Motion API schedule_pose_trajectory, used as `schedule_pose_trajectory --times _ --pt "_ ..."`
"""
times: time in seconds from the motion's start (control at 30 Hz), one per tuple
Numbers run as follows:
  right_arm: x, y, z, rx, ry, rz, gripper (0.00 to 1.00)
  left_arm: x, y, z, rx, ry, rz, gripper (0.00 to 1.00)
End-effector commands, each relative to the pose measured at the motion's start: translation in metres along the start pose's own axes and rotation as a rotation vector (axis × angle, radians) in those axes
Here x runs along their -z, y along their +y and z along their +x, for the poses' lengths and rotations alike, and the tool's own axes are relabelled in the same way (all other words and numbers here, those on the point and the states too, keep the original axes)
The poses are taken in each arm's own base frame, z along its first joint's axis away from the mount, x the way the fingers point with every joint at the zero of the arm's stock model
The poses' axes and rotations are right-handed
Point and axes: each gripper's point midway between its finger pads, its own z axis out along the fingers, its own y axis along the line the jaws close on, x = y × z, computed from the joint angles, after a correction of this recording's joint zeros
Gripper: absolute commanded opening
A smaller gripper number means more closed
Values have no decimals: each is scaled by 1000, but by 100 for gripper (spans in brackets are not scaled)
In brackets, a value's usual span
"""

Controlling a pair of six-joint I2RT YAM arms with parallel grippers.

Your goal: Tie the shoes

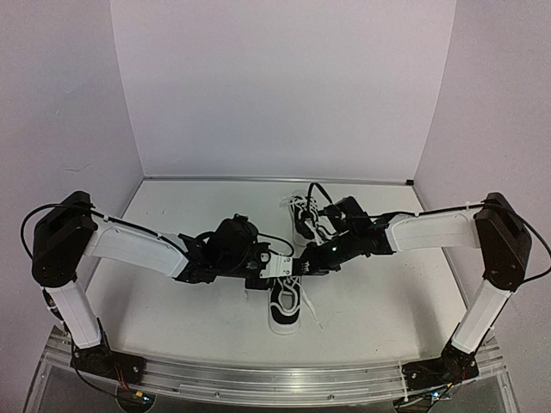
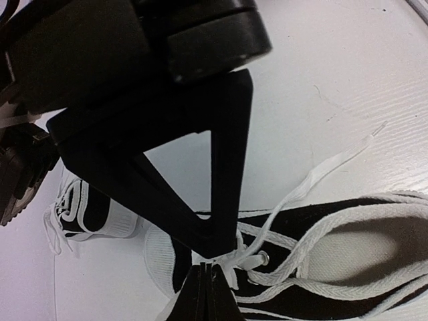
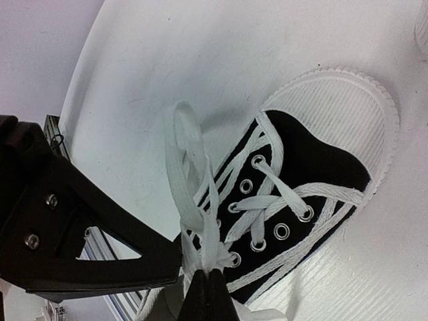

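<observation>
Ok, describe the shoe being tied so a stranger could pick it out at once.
On the white table, find where the left tool and right tool meet mid-table. The shoe lies just under them. Unlike the other shoe farther back, it is the nearer one, and the right tool holds its laces up in a loop.

1. Beneath the right hand (image 3: pixel 208 273), the black canvas sneaker (image 3: pixel 314 160): matt woven cloth upper, ribbed white rubber toe cap (image 3: pixel 354 100), shiny metal eyelets (image 3: pixel 281 231).
2. At that hand's fingertips, the flat white woven cloth laces (image 3: pixel 190 167): soft, matt braid.
3. The left hand (image 2: pixel 207 267) and the right alike: matt black plastic fingers; metal screws (image 3: pixel 31 241).
4. Under the hands, the white bench (image 2: pixel 334 80): smooth, faintly streaked, slight sheen.
5. Behind the hands, the brushed aluminium rail (image 1: pixel 275 376): dull metal.
</observation>
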Motion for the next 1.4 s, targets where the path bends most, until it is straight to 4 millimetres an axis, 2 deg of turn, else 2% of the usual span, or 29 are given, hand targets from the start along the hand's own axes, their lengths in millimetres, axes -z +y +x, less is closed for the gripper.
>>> schedule_pose_trajectory --times 0.0,0.3,0.33,0.47,0.63,0.77,0.93,1.13,1.37 --pt "7 16 -19 27 -48 -44 0 -9 11 -3 36 -15 -52 0" --pt "8 17 -20 27 -53 -48 0 -11 7 1 76 -23 -51 0" --pt "8 17 -20 26 -53 -47 0 -7 7 -1 74 -34 -51 1" --pt "6 16 -19 26 -51 -44 0 9 11 -8 57 -62 -76 16" --pt "4 14 -18 24 -45 -45 0 27 15 -17 17 -88 -87 17" --pt "4 15 -19 24 -45 -46 0 34 17 -16 1 -92 -89 19" --pt "4 15 -18 25 -44 -48 0 29 3 -4 -35 -44 -8 18" --pt "4 16 -19 26 -43 -52 0 20 -6 1 -77 -14 64 13" --pt "4 16 -19 24 -41 -54 0 10 -7 2 -97 -3 88 12"
